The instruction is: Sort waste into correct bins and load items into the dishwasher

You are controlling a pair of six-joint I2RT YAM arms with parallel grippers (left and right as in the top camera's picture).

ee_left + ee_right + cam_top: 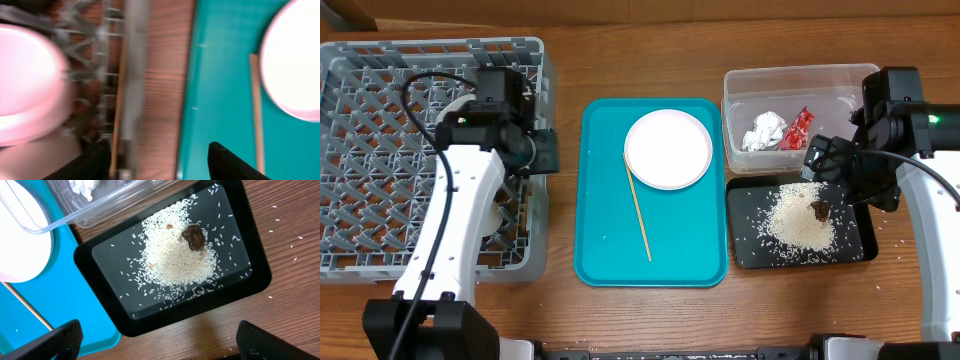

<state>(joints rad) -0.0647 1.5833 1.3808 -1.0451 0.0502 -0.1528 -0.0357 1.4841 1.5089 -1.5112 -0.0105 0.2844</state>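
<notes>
The grey dish rack (pixel 380 150) stands at the left. My left gripper (pixel 545 150) is open over its right wall; in the blurred left wrist view its fingers (pixel 160 165) straddle the gap between rack and teal tray. There a pink-and-white bowl (pixel 25 85) sits in the rack and a thin wooden stick (pixel 117 100) lies along the rack wall. The white plate (pixel 668 148) and one chopstick (pixel 638 205) lie on the teal tray. The clear tub (pixel 735 110) holds the napkin (pixel 765 130) and red wrapper (pixel 798 127). Rice (pixel 175 255) and the brown scrap (pixel 193 237) lie in the black tray (pixel 745 250). My right gripper (pixel 157 345) is open and empty above it.
The teal tray (pixel 610 250) lies between the rack and the bins. Loose rice grains (pixel 285 235) are scattered on the wooden table right of the black tray. The cup and pale bowl do not show clearly; my left arm covers part of the rack.
</notes>
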